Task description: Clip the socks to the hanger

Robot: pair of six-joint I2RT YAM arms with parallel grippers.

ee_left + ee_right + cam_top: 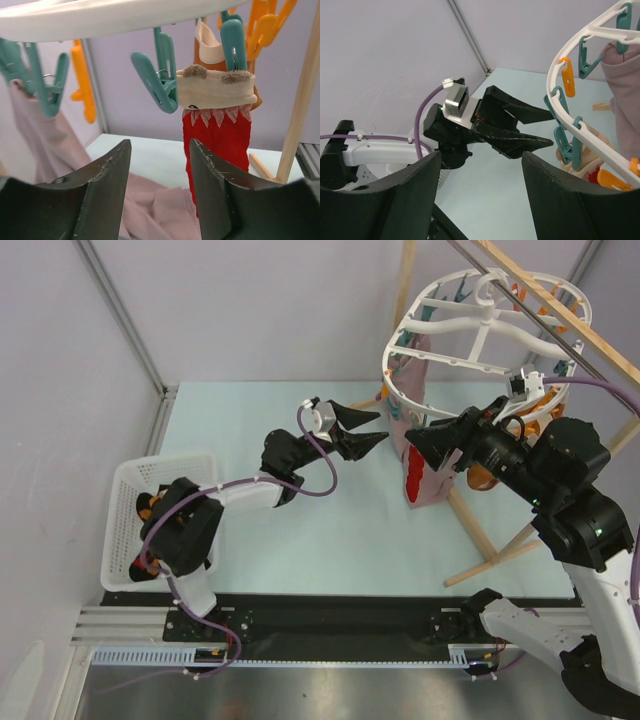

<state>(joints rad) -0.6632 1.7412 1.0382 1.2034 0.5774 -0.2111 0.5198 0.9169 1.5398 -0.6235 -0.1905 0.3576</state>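
Student: Where were the socks (146, 507)?
Tutor: Dark patterned fabric lay in the white basket (118, 520) at the left edge of the surface (300, 540), partly hidden under the left arm and well apart from the hanger (487, 308).
Student: And each tool?
Tutor: Left tool (383, 428) stood wide and empty, near a teal clip (155, 80). Right tool (481, 165) was likewise wide, holding nothing, just beside the hanger's rim.

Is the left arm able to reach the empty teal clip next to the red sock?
Probably yes: the open left gripper faces the teal clip, with nothing between them.
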